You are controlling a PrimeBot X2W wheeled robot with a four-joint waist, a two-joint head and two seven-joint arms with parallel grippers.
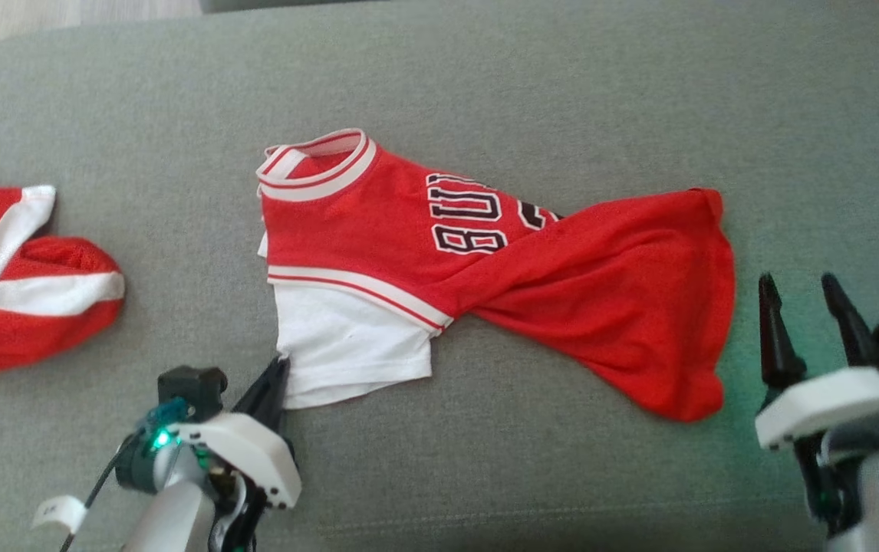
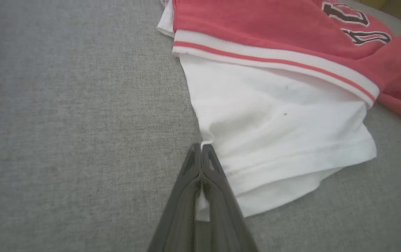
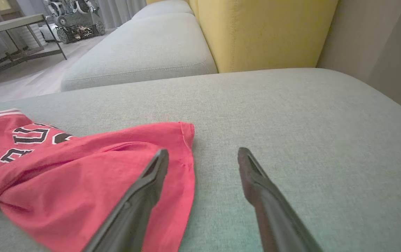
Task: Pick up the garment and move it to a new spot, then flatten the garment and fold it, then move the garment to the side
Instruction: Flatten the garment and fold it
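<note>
Left wrist view: left fingers [image 2: 186,182] pinch the garment [image 2: 274,115] by white edge, right fingers [image 3: 144,189] spread

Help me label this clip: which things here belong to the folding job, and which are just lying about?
In the job: red jersey; left gripper, shut on its white sleeve; right gripper, open.
Lying about: red-and-white cloth; yellow cushion.

I am looking down on a grey fabric sofa seat [image 1: 485,77]. A red jersey [image 1: 485,253] with a white sleeve is lying across its middle, twisted towards the hem end. A second red-and-white garment [image 1: 18,276] is lying bunched up, well apart, toward the seat's left edge.
</note>
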